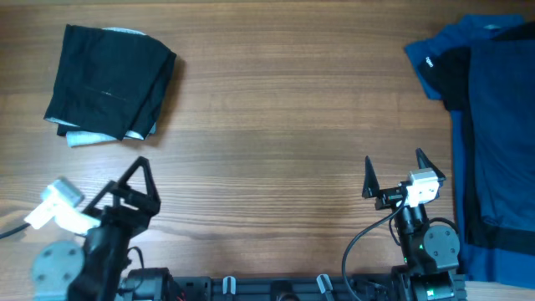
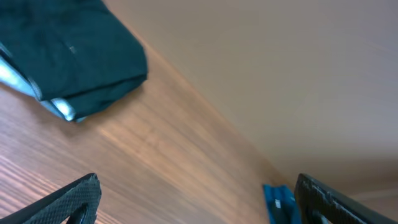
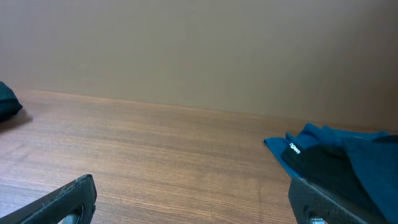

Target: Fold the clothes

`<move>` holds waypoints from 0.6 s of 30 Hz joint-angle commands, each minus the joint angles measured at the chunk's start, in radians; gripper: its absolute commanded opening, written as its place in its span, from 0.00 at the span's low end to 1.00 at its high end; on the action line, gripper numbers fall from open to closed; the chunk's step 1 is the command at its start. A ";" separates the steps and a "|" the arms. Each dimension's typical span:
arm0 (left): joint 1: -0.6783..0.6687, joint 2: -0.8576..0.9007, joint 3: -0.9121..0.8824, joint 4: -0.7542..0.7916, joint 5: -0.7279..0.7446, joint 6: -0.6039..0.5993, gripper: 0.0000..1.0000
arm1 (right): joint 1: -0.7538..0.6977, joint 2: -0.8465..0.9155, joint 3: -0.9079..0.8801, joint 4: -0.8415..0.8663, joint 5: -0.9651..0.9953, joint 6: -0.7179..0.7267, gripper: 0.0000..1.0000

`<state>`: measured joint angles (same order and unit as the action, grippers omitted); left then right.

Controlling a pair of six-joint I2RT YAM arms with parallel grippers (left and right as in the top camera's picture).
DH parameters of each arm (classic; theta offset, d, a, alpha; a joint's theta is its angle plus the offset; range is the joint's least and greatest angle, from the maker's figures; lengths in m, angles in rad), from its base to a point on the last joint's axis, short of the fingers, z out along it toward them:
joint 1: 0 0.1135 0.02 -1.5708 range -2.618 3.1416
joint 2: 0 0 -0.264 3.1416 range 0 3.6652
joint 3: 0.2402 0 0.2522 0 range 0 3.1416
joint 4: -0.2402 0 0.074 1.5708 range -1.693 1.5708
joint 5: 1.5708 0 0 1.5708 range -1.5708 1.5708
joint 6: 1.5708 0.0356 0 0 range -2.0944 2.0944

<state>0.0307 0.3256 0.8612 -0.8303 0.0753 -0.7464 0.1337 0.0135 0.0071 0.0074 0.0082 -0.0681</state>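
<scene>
A folded black garment with whitish lining showing at its edges lies at the far left of the table; the left wrist view has it at the upper left. More clothes, blue and dark blue fabric, are piled at the right edge, also seen in the right wrist view. My left gripper stands open near the front left, well short of the black garment, nothing between its fingers. Open too, my right gripper waits near the front right, just left of the blue pile, holding nothing.
Bare wooden table stretches between the two heaps of fabric. Both arm bases and cables sit along the front edge. A plain beige wall rises behind the table in the wrist views.
</scene>
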 commanded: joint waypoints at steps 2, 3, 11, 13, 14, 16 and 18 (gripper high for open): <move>-0.006 -0.075 -0.225 0.124 -0.059 0.005 1.00 | -0.004 -0.009 -0.002 0.003 0.014 0.017 1.00; -0.006 -0.087 -0.275 0.172 -0.063 0.005 1.00 | -0.004 -0.009 -0.002 0.003 0.014 0.017 1.00; -0.006 -0.151 -0.639 0.659 -0.111 0.005 1.00 | -0.004 -0.009 -0.002 0.003 0.014 0.016 0.99; -0.006 -0.158 -0.690 0.713 -0.130 0.005 1.00 | -0.004 -0.009 -0.002 0.003 0.014 0.016 1.00; -0.006 -0.161 -0.705 0.719 -0.136 0.005 1.00 | -0.004 -0.009 -0.002 0.003 0.014 0.016 1.00; -0.006 -0.169 -0.723 0.719 -0.142 0.006 1.00 | -0.004 -0.009 -0.002 0.003 0.014 0.016 1.00; -0.006 -0.175 -0.737 0.719 -0.142 0.006 1.00 | -0.004 -0.009 -0.002 0.003 0.014 0.017 0.99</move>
<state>0.0307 0.1707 0.1444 -0.1219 -0.0399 -0.7464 0.1337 0.0135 0.0071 0.0071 0.0082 -0.0681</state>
